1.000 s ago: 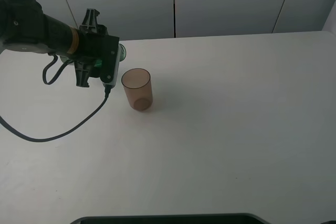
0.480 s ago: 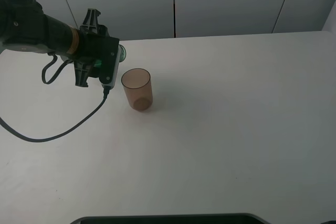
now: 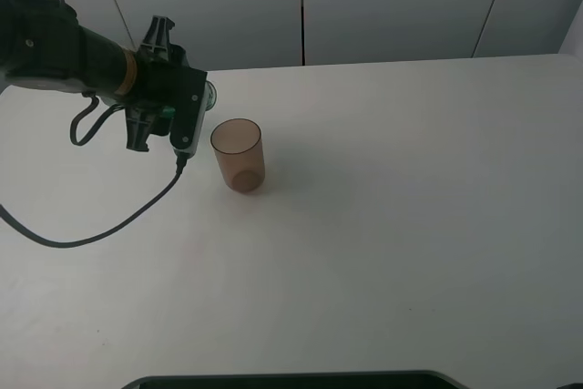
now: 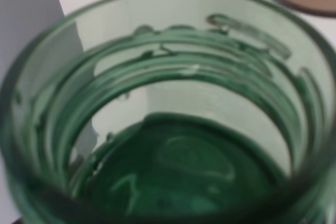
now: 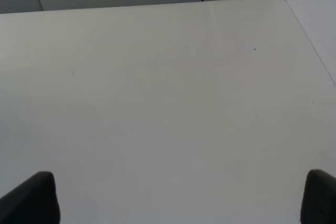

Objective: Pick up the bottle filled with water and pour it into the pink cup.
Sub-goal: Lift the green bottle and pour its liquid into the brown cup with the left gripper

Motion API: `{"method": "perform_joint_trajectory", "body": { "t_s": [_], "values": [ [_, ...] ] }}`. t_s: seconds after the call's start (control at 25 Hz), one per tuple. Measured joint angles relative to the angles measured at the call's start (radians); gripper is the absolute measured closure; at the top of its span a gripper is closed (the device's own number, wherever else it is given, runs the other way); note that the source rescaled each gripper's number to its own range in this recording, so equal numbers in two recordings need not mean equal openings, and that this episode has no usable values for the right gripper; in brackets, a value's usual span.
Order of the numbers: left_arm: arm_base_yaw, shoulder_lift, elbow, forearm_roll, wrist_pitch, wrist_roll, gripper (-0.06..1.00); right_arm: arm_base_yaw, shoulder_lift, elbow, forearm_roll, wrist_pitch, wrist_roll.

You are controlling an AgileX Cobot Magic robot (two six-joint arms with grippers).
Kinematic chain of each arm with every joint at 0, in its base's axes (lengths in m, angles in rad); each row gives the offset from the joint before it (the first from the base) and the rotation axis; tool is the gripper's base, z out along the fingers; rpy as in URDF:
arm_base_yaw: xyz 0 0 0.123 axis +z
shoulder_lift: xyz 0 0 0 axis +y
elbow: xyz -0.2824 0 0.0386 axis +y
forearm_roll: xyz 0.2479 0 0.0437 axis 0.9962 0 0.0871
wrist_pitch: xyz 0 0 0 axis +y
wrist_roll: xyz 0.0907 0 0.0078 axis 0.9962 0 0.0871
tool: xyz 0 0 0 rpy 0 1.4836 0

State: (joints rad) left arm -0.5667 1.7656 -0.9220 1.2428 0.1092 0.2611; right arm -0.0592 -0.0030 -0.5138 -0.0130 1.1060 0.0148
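- Overhead, the left arm (image 3: 82, 56) reaches in from the upper left of the frame. The left fingers are hidden behind its black wrist block, closed on the bottle (image 3: 211, 93). Only a green sliver of the bottle shows, just up-left of the pink cup (image 3: 239, 154), which stands upright on the white counter (image 3: 410, 207).
- Left wrist view: the bottle's open, threaded green mouth fills the picture, with the cup's rim just beyond it.
- Right wrist view: the right fingers (image 5: 29, 198) are spread wide apart above the counter.
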Motion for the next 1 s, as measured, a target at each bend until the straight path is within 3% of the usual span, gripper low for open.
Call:
{"method": "perform_joint_trajectory", "body": {
  "t_s": [1.0],
  "values": [
    [-0.012, 0.000, 0.000, 0.060, 0.024, -0.006, 0.94, 0.000, 0.000, 0.000, 0.000, 0.000, 0.021]
  ]
}}
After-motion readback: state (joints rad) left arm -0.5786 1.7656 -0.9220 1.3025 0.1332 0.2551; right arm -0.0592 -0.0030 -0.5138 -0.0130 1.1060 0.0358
